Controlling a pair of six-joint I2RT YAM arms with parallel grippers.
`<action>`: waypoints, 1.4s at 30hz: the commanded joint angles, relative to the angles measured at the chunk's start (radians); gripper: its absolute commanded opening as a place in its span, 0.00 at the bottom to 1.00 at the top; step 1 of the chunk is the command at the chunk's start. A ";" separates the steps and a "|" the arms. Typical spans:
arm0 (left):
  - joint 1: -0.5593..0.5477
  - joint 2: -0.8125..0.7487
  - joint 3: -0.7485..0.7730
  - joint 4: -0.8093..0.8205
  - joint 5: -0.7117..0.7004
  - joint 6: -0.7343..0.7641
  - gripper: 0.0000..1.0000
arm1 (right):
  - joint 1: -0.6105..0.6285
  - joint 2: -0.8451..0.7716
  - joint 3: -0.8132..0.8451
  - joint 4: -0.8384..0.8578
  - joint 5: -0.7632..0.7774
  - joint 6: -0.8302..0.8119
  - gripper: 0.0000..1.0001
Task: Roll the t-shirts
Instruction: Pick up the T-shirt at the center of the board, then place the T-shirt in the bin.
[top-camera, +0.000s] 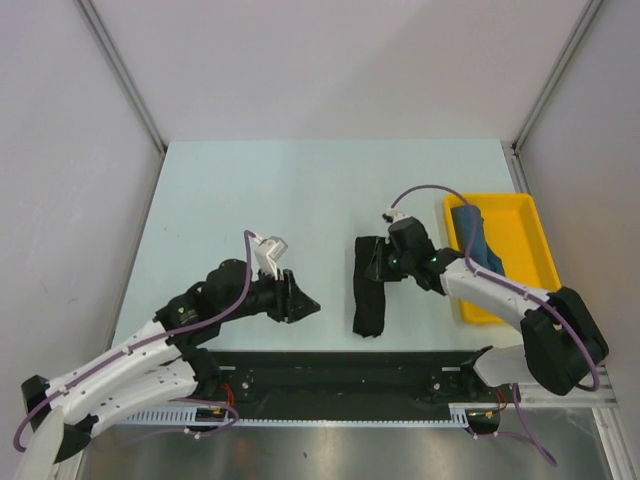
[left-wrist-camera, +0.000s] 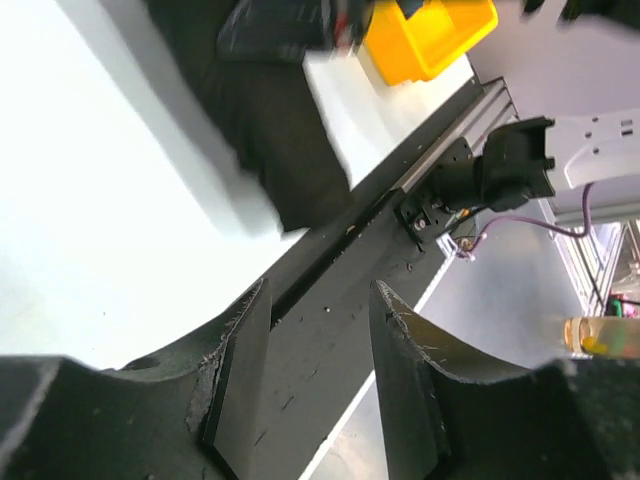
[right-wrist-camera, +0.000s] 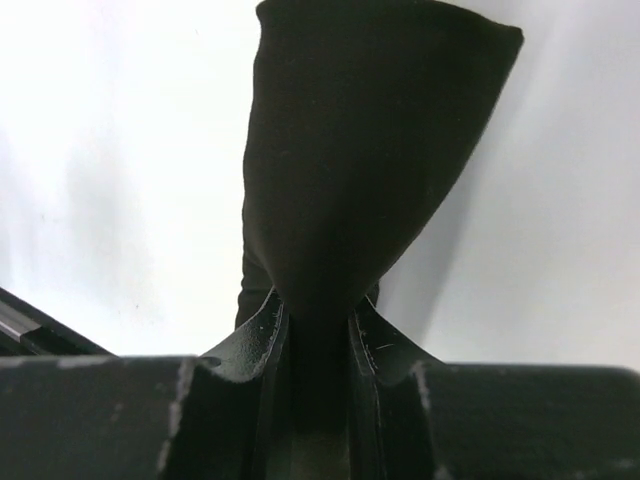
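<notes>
pale table (top-camera: 300, 190) between grey walls (top-camera: 60, 150) has a black t-shirt (top-camera: 368, 297) held above it.

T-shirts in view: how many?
2. The black t-shirt hangs above mid-table, pinched by the right tool; the teal-blue t-shirt sits in the yellow tray. None appears hidden.

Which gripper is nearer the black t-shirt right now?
Right. The right gripper is clamped on the black t-shirt at its far end, cloth pinched between its fingers. The left gripper stands open to the shirt's left, apart from it, holding nothing.
</notes>
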 joint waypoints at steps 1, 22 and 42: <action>0.008 -0.043 0.051 -0.060 0.029 0.082 0.48 | -0.155 -0.108 0.131 -0.166 -0.075 -0.263 0.00; 0.022 -0.191 -0.034 -0.042 0.087 0.152 0.46 | -0.994 0.120 0.528 -0.499 -0.691 -0.723 0.00; 0.049 -0.197 -0.097 0.004 0.072 0.171 0.46 | -1.205 0.378 0.907 -0.693 -0.853 -0.764 0.00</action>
